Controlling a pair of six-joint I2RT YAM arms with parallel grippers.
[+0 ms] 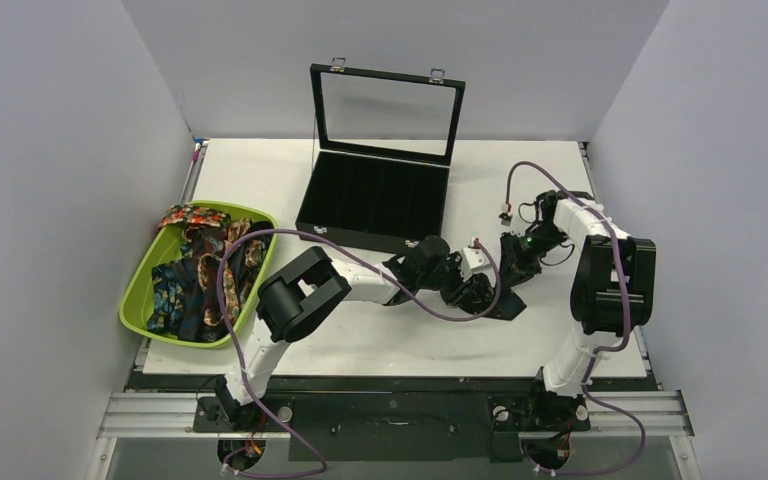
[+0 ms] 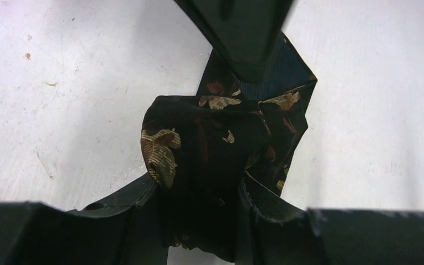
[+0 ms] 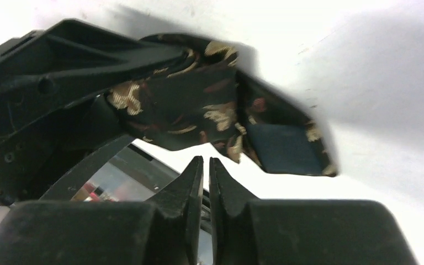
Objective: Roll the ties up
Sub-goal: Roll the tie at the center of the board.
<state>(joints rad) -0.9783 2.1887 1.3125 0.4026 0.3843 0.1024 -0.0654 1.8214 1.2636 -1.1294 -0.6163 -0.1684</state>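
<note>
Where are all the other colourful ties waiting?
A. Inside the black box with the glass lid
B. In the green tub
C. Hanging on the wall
B: the patterned ties lie heaped together in the green tub at the left edge of the table.
</note>
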